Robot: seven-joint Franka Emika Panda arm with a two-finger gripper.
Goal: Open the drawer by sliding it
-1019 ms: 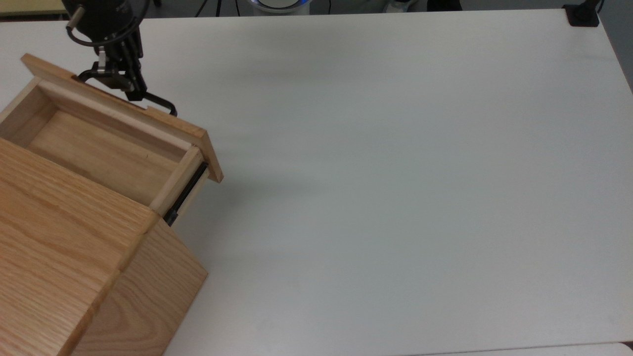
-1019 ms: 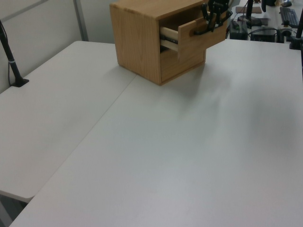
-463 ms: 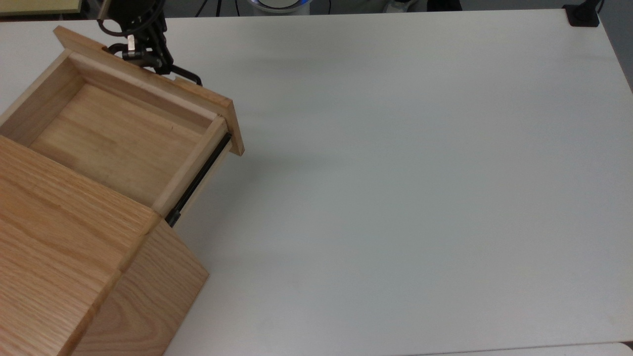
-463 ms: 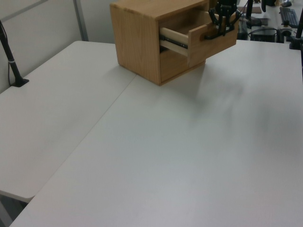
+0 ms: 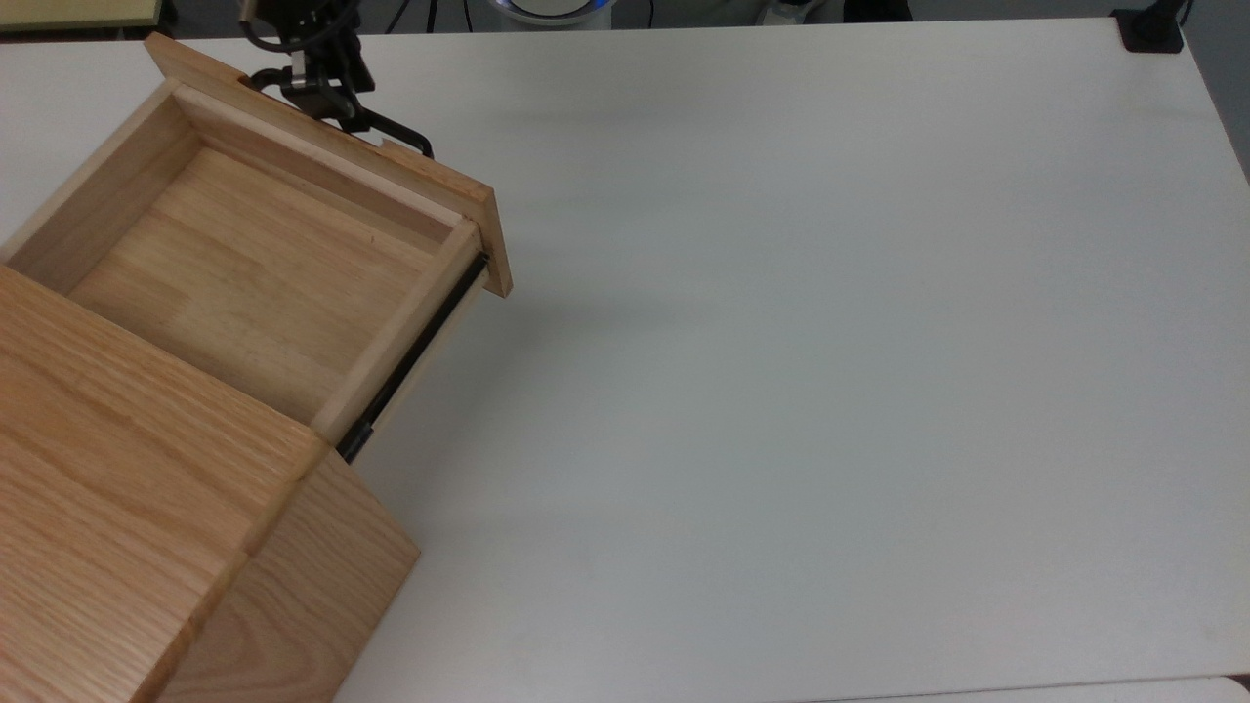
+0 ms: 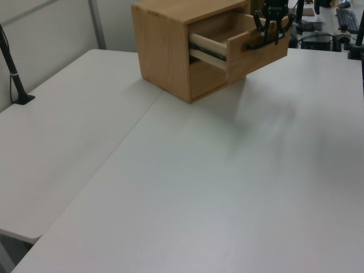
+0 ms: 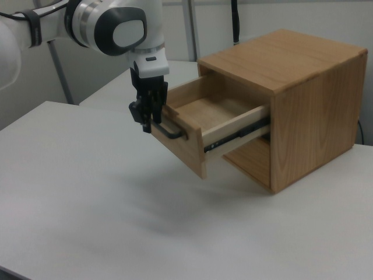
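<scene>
At the drawer's front panel, the end effector [image 7: 147, 116] comes down from above and opens its fingers around the black bar handle [image 7: 169, 130], near one end of the bar. From there back, the drawer [image 5: 254, 264] stands well out of the oak cabinet [image 7: 309, 99], its empty wooden floor open to the room and a black side rail [image 5: 415, 356] bared along one flank. I would judge the sliding mostly done: what may remain is to finish letting go and draw away. How much rail is still inside the cabinet is hidden, so I cannot say whether the drawer is at its stop. Top view cuts off the arm above the handle and the cabinet's far corner. Beneath it all, the white bench [image 5: 830, 342] carries the cabinet.
</scene>
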